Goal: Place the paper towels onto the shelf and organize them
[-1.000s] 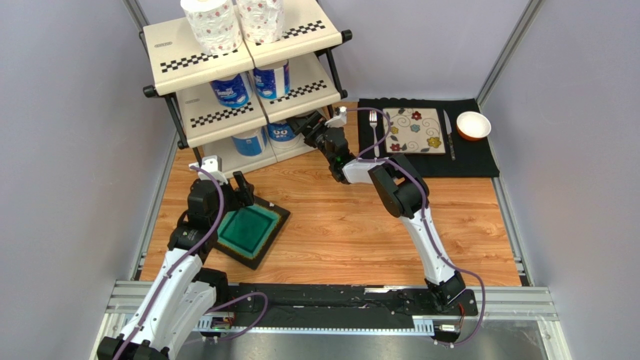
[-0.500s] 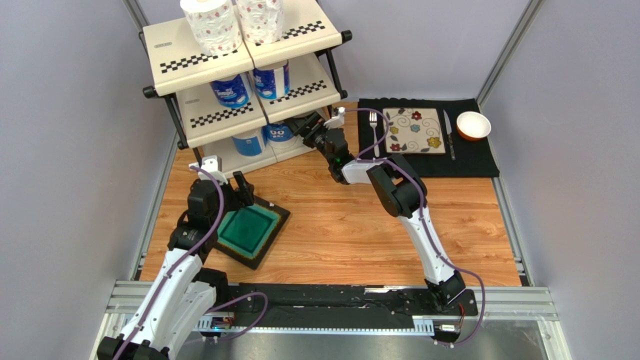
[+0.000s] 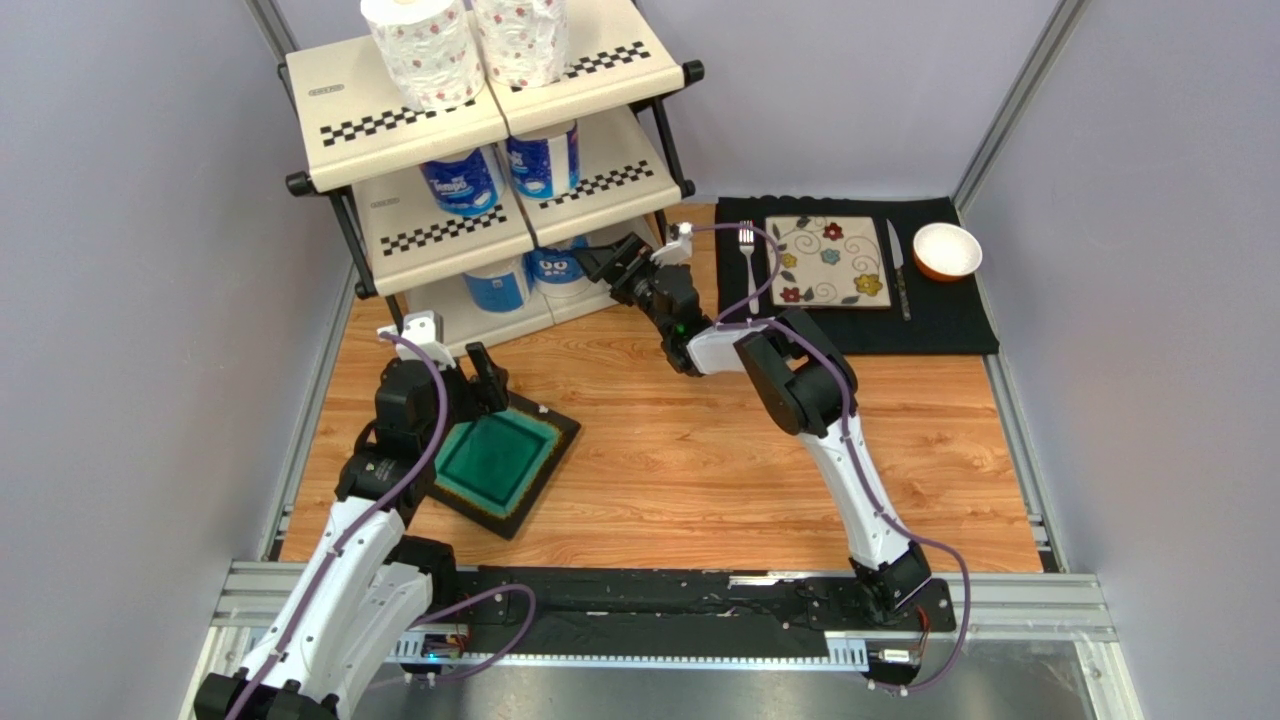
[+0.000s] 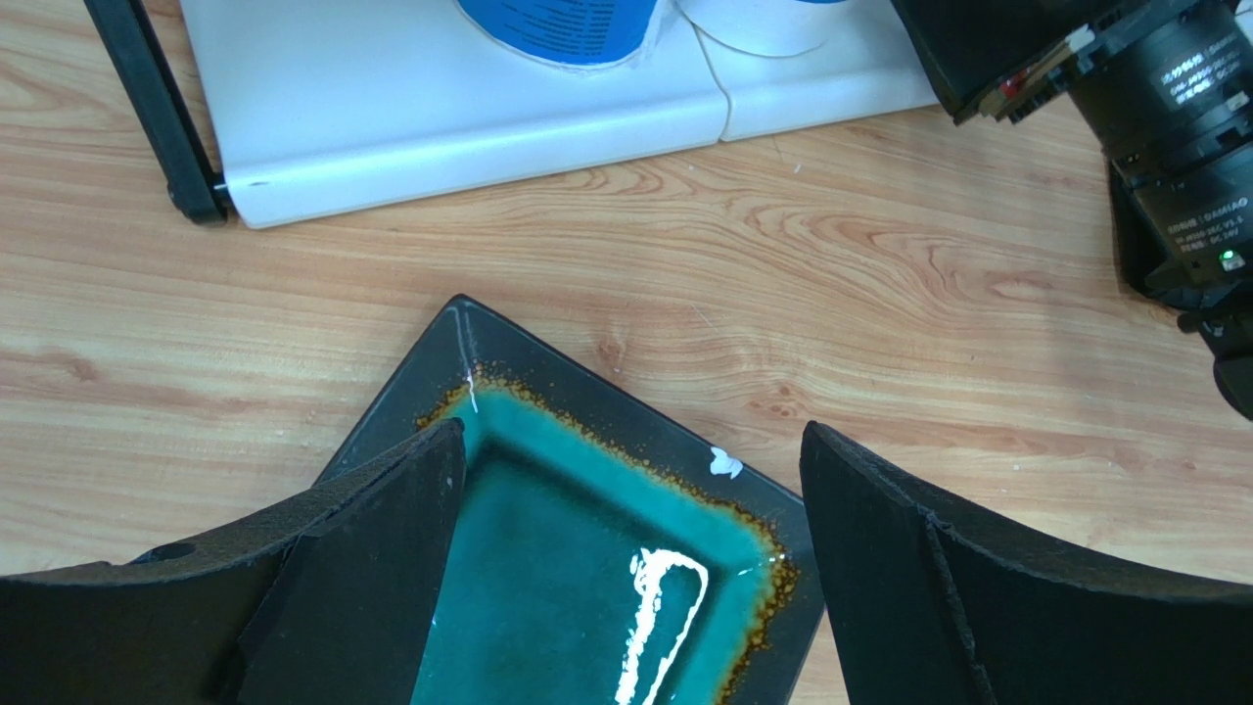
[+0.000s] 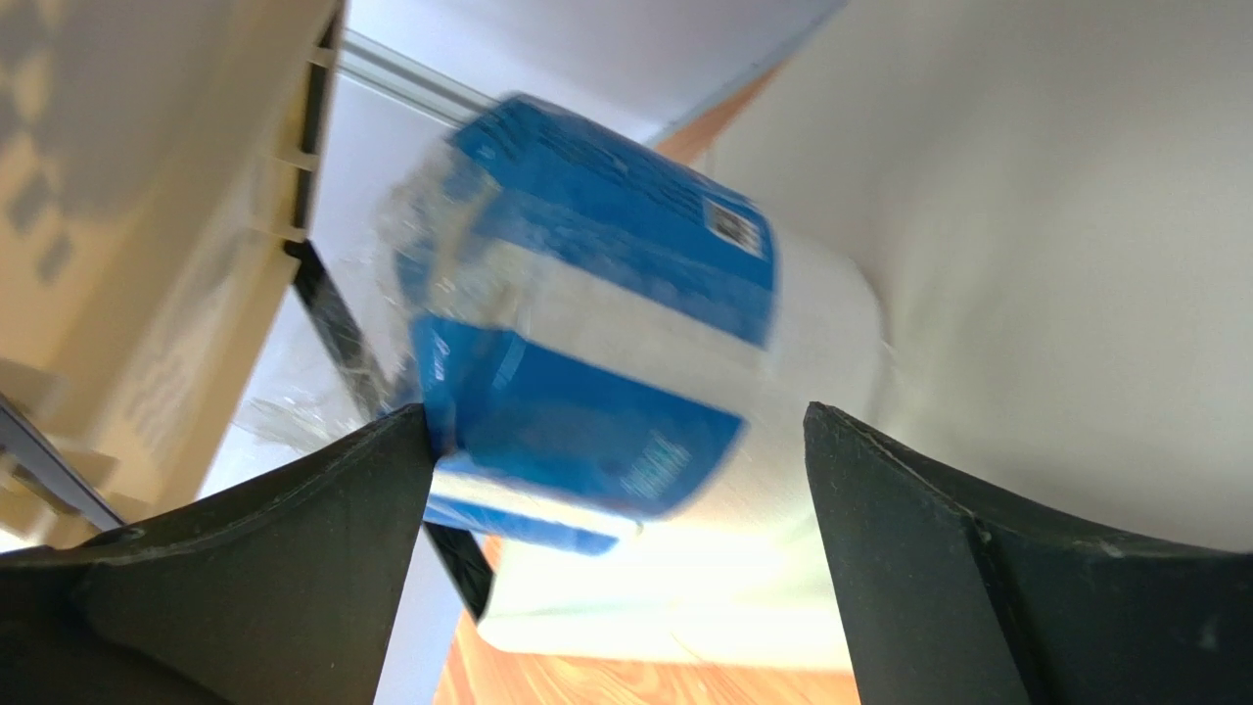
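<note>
At the far left corner of the worktop (image 3: 706, 450), the shelf (image 3: 346, 105) carries all six rolls, two to a tier. The left patterned roll (image 3: 425, 48) and the right patterned roll (image 3: 522, 33) stand upright side by side on the top tier. The middle-left roll (image 3: 461, 180) and the middle-right roll (image 3: 544, 158), both blue-wrapped, sit on the tier below. The bottom-left roll (image 3: 499, 281) and the bottom-right roll (image 3: 564, 266) are on the lowest tier.

The right arm stretches out to that lowest tier, and the right pincer (image 3: 594, 263) is at the bottom-right roll. In the right wrist view its fingers are spread apart with the blue-wrapped roll (image 5: 588, 367) between them. One fingertip (image 5: 397, 456) is right at the wrap and the other stands clear of it. The roll looks blurred there.

The left pincer (image 3: 489, 383) hangs over the far edge of a green plate (image 3: 504, 462) lying on the worktop in front of the shelf. Its fingers are also spread, with nothing between them but the plate (image 4: 588, 588) below.

On the right, a black mat (image 3: 962, 323) holds a flowered tile (image 3: 830, 263). A fork (image 3: 748, 255) lies to the tile's left, a knife (image 3: 897, 267) to its right, and a small bowl (image 3: 947, 251) just beyond the knife.
</note>
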